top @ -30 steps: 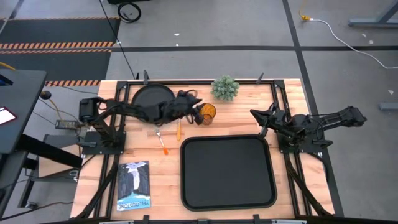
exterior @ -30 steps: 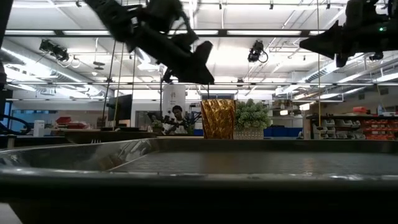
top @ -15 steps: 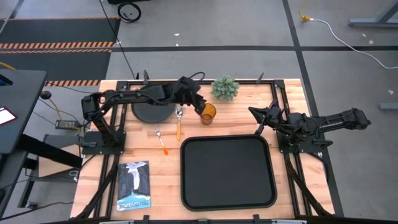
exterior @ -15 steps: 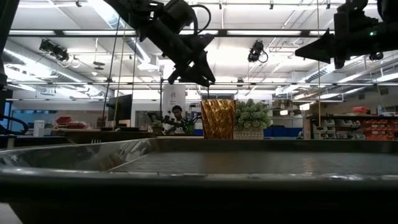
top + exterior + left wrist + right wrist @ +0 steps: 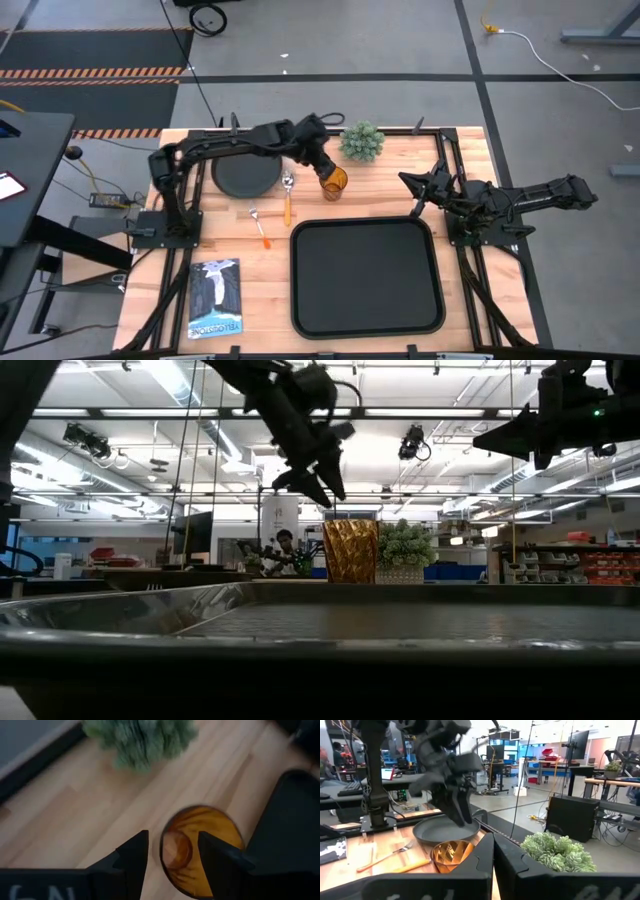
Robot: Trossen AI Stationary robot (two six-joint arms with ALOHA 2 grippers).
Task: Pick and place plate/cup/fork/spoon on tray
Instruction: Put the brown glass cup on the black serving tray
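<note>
- The cup (image 5: 334, 183) is a single small tumbler of translucent amber plastic with a faceted, ribbed wall; it stands upright on the wooden worktop (image 5: 400, 180), just off the tray's far left corner and beside the plant.
- The left end effector (image 5: 318, 165) hangs just above the cup's rim on the side away from the plant, its two dark fingers (image 5: 134, 855) spread apart and pointing down; in the left wrist view one finger lies outside the rim and the other over the cup's mouth, gripping nothing.
- The spoon (image 5: 288, 196), one piece with a silver oval bowl and an orange handle, lies flat just to the left of the cup.
- The fork (image 5: 260, 226), one piece with silver tines and a thin orange handle, lies left of the spoon and nearer the front edge.
- The plate (image 5: 245, 168), round, matte dark grey with a raised rim, sits under the left arm at the back of the worktop.
- The tray (image 5: 366, 276), a large black rectangle with rounded corners and a raised rim, holds nothing.
- One small green plant (image 5: 362, 141) with spiky foliage stands at the back edge.
- One booklet (image 5: 215, 297) lies at the front left; its cover lettering is too small to read.
- The right end effector (image 5: 416, 193) waits above the tray's far right corner, fingers closed together.
</note>
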